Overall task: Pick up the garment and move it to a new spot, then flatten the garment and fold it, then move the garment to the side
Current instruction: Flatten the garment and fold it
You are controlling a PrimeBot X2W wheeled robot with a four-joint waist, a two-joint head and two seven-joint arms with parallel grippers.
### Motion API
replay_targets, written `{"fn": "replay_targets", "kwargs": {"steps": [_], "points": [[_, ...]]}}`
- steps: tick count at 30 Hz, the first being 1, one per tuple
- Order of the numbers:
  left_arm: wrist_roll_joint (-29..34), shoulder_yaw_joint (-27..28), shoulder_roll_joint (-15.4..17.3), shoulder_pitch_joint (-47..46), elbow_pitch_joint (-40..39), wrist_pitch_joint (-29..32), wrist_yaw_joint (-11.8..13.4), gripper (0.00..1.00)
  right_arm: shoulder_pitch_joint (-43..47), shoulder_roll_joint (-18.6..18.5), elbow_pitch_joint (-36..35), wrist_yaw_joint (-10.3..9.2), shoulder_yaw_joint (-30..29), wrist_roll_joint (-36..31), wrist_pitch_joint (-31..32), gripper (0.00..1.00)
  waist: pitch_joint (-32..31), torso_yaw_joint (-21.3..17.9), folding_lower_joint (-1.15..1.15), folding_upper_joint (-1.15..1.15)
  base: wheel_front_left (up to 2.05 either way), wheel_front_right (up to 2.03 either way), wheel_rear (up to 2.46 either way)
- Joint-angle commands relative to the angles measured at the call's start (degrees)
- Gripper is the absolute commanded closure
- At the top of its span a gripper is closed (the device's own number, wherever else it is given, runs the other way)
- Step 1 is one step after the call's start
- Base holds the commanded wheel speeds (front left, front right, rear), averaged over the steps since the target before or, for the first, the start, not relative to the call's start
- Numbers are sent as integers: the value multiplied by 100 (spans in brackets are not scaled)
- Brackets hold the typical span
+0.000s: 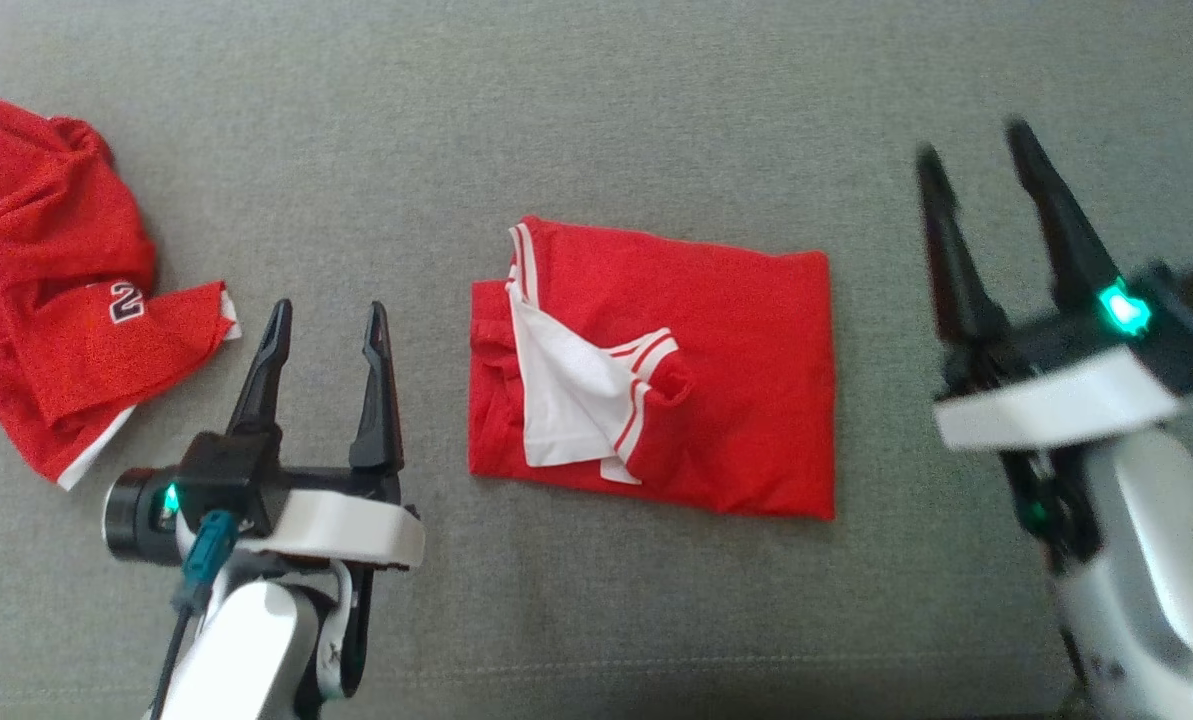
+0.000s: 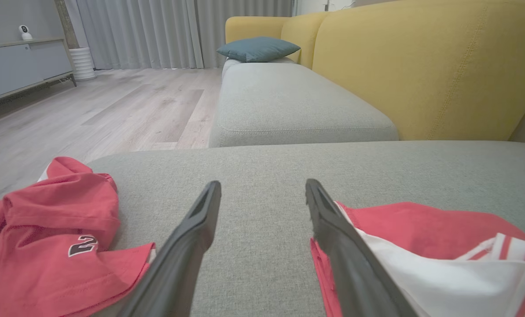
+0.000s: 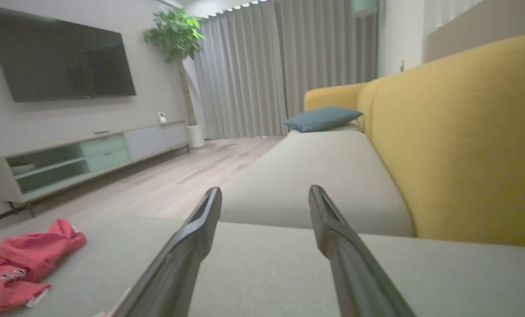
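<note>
A red garment (image 1: 726, 380) with white trim lies folded into a rectangle in the middle of the grey cushion (image 1: 576, 130); its left edge also appears in the left wrist view (image 2: 425, 229). My left gripper (image 1: 325, 325) hovers open to the garment's left, nothing between its fingers (image 2: 192, 237). To the right of the garment, my right gripper (image 1: 971, 165) is raised and open, apart from the cloth, its fingers (image 3: 332, 229) holding nothing.
A second red jersey (image 1: 56, 290) with a number on it lies crumpled at the cushion's far left (image 2: 55, 237) (image 3: 24, 259). Behind stand a yellow sofa back (image 2: 420, 66), a teal pillow (image 2: 258, 48), wood floor (image 2: 112, 110) and a TV cabinet (image 3: 68, 163).
</note>
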Motion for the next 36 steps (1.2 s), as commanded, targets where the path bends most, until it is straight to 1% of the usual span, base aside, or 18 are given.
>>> {"fn": "replay_targets", "kwargs": {"steps": [1,6,9,11,21,36], "points": [[36,225,128,-124,-214,-70,26,0,177,-26,-231,20,-13,-72,51,0,-10,-29,0,0,0,0,0],[24,271,195,-122,-215,-70,22,0,917,-1,-643,20,-767,-402,259,0,-21,-139,0,0,0,0,0],[22,280,225,-119,-214,-69,25,0,1282,94,-860,20,-1038,-524,404,0,-43,-181,0,0,0,0,0],[21,284,242,-110,-220,-65,34,0,1478,167,-994,20,-1121,-564,477,0,-67,-203,0,0,0,0,0],[1,268,330,45,-206,-26,72,0,1915,405,-1262,20,-1174,-619,696,0,-336,-272,0,0,0,0,0],[-51,158,536,572,-221,143,94,0,2430,499,-1378,20,-1114,-512,1022,0,-1068,-276,0,0,0,0,0]]}}
